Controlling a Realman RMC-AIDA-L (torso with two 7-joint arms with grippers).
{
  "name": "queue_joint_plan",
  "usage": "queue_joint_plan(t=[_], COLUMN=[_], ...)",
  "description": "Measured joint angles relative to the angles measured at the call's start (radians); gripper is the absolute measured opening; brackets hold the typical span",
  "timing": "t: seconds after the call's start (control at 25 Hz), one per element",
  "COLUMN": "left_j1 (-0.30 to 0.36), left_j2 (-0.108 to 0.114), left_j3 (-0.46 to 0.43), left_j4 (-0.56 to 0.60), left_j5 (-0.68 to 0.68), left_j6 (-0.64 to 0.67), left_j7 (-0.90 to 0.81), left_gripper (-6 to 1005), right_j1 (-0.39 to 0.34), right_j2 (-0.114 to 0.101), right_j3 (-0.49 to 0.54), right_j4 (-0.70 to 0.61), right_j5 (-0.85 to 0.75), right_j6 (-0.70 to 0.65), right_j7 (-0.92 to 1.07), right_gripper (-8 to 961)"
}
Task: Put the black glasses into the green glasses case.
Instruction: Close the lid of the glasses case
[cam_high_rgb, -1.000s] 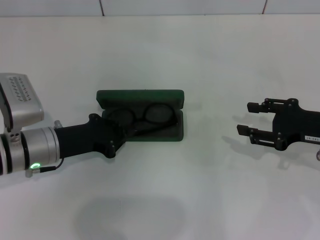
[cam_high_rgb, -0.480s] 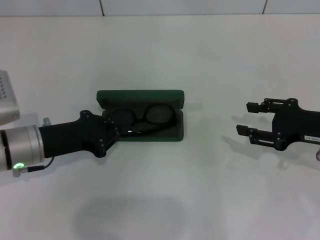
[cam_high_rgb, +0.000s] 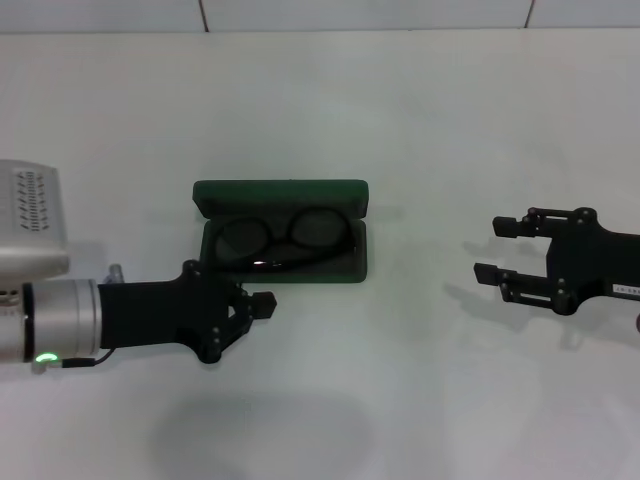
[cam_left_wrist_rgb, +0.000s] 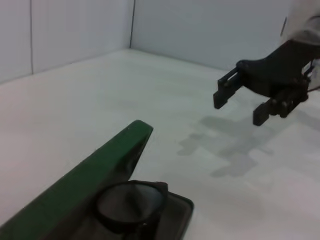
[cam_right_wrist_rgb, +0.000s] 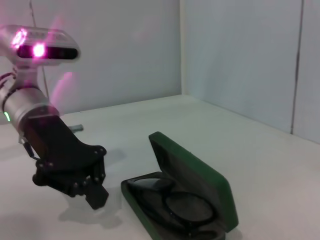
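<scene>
A white table (cam_high_rgb: 420, 120) carries the green glasses case (cam_high_rgb: 282, 196), open, with its lid standing up along the far edge, and the black glasses (cam_high_rgb: 285, 236) lie inside the lower tray, lenses toward the lid and a temple arm running along the near side. The left gripper (cam_high_rgb: 258, 305) hovers just in front of the case's near-left corner, clear of it, holding nothing; only one fingertip shows past the dark wrist body, but its fingers are pressed together. The right gripper (cam_high_rgb: 495, 250) hangs well off to the far side of the case from the left one, its two fingers spread apart and empty, pointing toward the case. Judging by their look, the glasses are light, thin plastic with slick lenses that would smudge or scratch, and slim temple arms that could bend; the bridge or the frame rim beside a lens seems the safest place to pinch, should they need nudging. The case looks rigid and hinged, and its lid could likely be pushed down from its top edge. From the left wrist, only one lens (cam_left_wrist_rgb: 131, 202) and part of the lid (cam_left_wrist_rgb: 90, 175) appear, the rest cut off. Whether the glasses sit fully flat, or a temple arm rides on the tray's rim, is hard to make out.
</scene>
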Motion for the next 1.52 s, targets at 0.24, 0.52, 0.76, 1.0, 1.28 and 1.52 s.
queue_joint_plan(t=[0.24, 0.52, 0.76, 1.0, 1.28, 1.52], left_j1=[-0.004, 0.009, 0.015, 0.004, 0.001, -0.010], left_j2=[-0.008, 0.006, 0.020, 0.016, 0.015, -0.001], left_j3=[-0.006, -0.013, -0.105, -0.131, -0.227, -0.225], left_j4=[0.002, 0.047, 0.077, 0.071, 0.078, 0.188], left_j5=[0.003, -0.033, -0.037, -0.005, -0.065, -0.021], left_j6=[-0.059, -0.052, -0.014, -0.048, 0.002, -0.003], left_j7=[-0.005, -0.036, -0.154, -0.191, -0.404, -0.589], left_gripper=[52, 54, 56, 58, 61, 63], right_j1=[-0.004, -0.006, -0.006, -0.002, -0.002, 0.003], right_j2=[0.001, 0.001, 0.002, 0.002, 0.005, 0.006], right_j3=[0.001, 0.003, 0.003, 0.004, 0.016, 0.025], right_j4=[0.000, 0.000, 0.005, 0.012, 0.014, 0.033], right_j5=[0.001, 0.004, 0.004, 0.005, 0.005, 0.005], right_j6=[-0.010, -0.013, -0.007, -0.005, -0.002, -0.001], right_j7=[-0.006, -0.006, -0.006, -0.006, -0.008, -0.008], right_gripper=[602, 602, 602, 602, 602, 601])
